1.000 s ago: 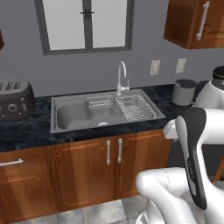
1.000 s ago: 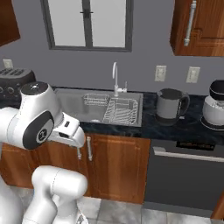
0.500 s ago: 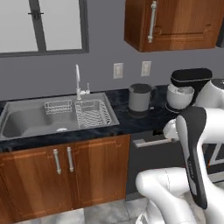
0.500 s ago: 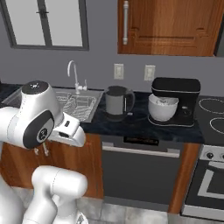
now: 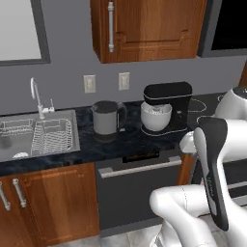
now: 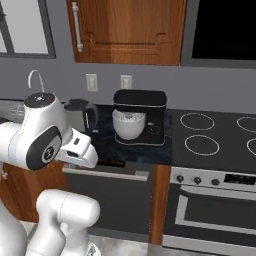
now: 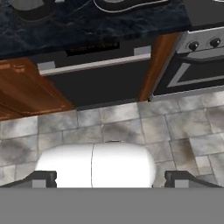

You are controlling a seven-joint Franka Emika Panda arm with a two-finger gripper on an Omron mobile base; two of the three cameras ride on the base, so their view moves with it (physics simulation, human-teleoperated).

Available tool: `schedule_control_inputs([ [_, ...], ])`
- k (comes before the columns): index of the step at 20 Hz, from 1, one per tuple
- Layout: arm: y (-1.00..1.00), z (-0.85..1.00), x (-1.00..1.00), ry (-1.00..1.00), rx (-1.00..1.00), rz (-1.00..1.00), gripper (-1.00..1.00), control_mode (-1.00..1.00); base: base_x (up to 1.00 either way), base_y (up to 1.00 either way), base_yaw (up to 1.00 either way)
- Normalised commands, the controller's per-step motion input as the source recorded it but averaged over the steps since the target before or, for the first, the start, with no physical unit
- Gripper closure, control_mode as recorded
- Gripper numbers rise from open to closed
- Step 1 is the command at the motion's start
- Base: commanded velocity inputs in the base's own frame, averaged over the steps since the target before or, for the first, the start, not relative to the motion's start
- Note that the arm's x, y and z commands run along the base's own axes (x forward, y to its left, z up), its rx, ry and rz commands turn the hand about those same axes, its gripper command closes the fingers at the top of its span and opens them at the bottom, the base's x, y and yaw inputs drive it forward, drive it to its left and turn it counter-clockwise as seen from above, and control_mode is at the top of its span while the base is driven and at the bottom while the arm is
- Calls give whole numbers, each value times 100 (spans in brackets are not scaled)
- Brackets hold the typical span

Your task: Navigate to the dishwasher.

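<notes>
The dishwasher (image 5: 132,195) is a dark grey flat panel with a long silver bar handle, set under the dark counter straight ahead of the base. In the right base view the dishwasher (image 6: 122,197) sits lower left of centre, partly behind my white arm. The hand view looks down at the dishwasher (image 7: 98,81) across grey floor tiles. My gripper (image 7: 111,180) is open, its two dark tips wide apart with nothing between them, well short of the panel.
On the counter above stand a grey kettle (image 5: 106,118) and a black stand mixer (image 5: 164,108). A sink (image 5: 36,137) with a dish rack lies left, over brown cabinet doors (image 5: 48,207). A stove (image 6: 215,135) with its oven (image 6: 215,212) adjoins on the right.
The base has driven to the right, so the whole scene slid left. The sink went from centre to the left edge, the dishwasher came to the middle, and the stove entered.
</notes>
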Motion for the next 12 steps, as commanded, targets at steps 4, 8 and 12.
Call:
schedule_control_inputs([
  [4, 0, 0, 0, 0, 0, 0, -100, 100, 42, -78, 0],
  [8, 0, 0, 0, 0, 0, 0, -100, 100, 39, -21, 0],
  [12, 0, 0, 0, 0, 0, 0, -100, 100, 46, -1, 0],
])
